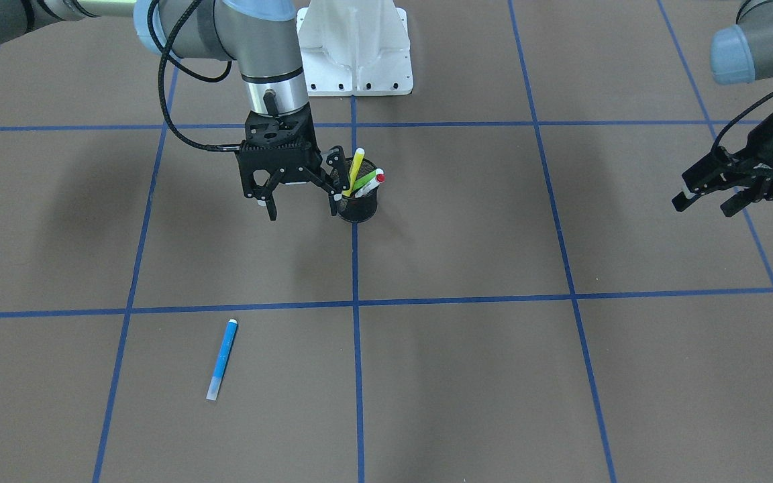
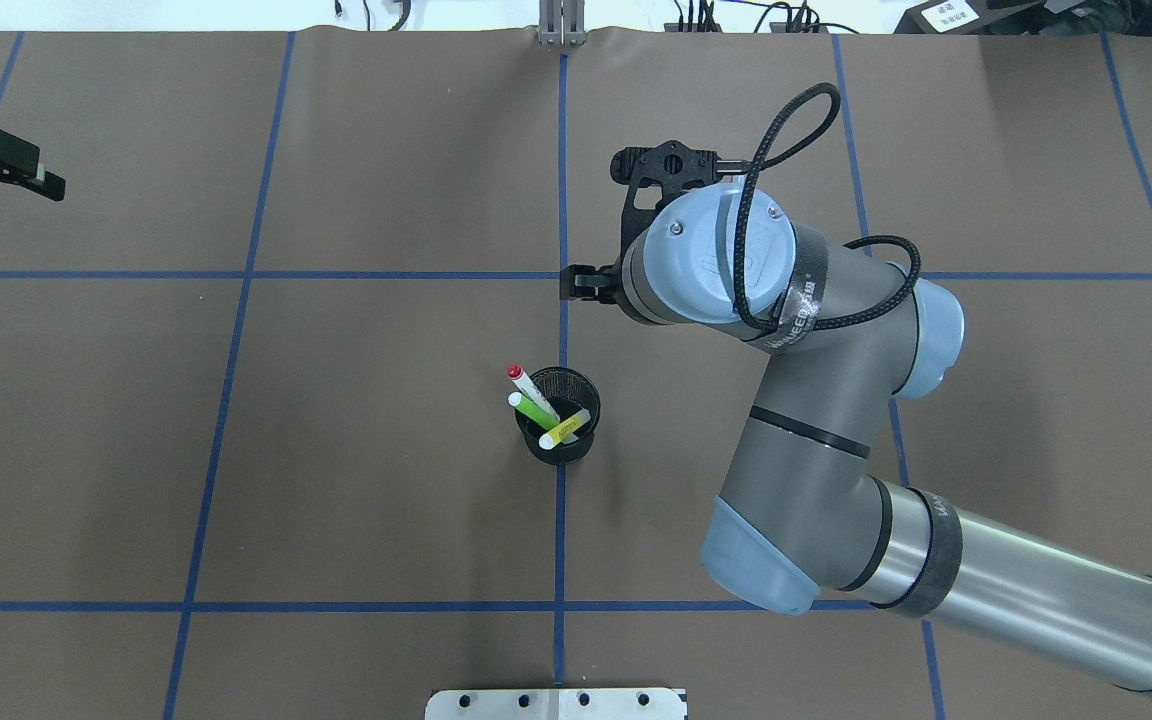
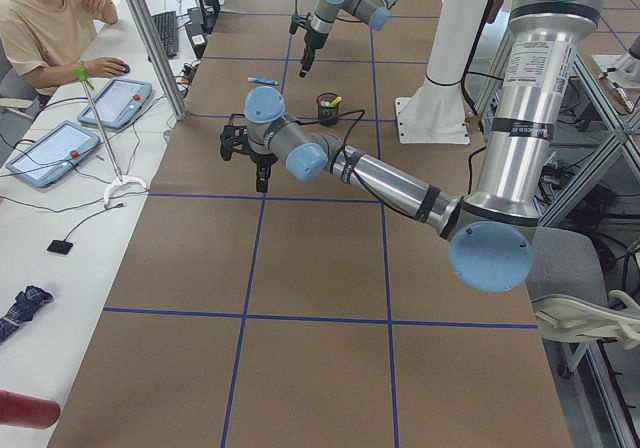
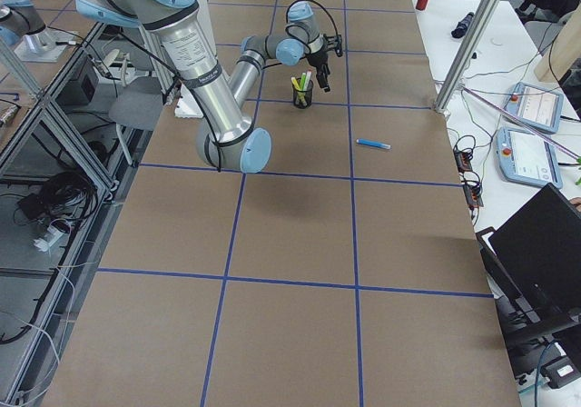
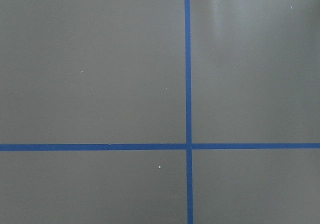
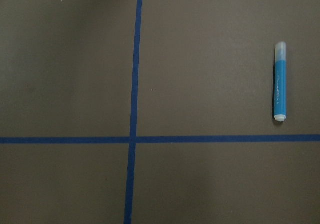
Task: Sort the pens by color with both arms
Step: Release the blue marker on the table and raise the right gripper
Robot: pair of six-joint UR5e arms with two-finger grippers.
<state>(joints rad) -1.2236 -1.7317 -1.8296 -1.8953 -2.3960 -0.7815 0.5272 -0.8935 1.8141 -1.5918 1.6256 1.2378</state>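
Observation:
A blue pen [image 1: 222, 359] lies flat on the brown table, alone, well out from the robot; the right wrist view shows the blue pen [image 6: 280, 81] at its right side. The yellow pen [image 1: 356, 168], the green pen [image 1: 364, 180] and the red-capped white pen [image 1: 373, 182] stand leaning in a black mesh cup [image 1: 357, 204]. My right gripper [image 1: 302, 211] hangs open and empty right beside the cup, on the cup's left in the front-facing view. My left gripper [image 1: 703, 204] is open and empty, far off at the table's other end.
The white base pedestal [image 1: 354, 54] stands behind the cup. Blue tape lines [image 1: 355, 302] divide the table into squares. A person [image 3: 40, 28] sits at a side desk with tablets beyond the table's far edge.

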